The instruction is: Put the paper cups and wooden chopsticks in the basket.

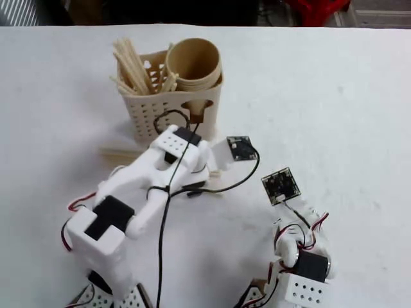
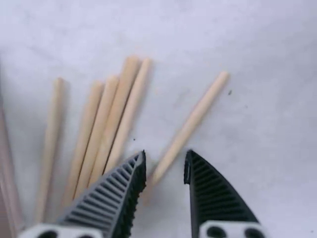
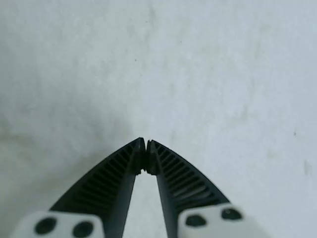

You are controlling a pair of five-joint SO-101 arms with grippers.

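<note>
No readable text, number, label or sign found. Basket [image 1: 151, 115], paper cups [image 1: 194, 63], chopsticks [image 1: 131, 64] and desk [image 1: 334, 96] bear no legible print.

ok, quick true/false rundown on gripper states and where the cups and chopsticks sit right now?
1. The left gripper is open above the loose chopsticks lying on the table. True.
2. The right gripper holds a chopstick. False: it is shut on nothing, above the table.
3. The paper cups sit stacked inside the basket. True.
4. No chopsticks are in the basket yet. False: a bundle of chopsticks stands in it beside the cups.
</note>
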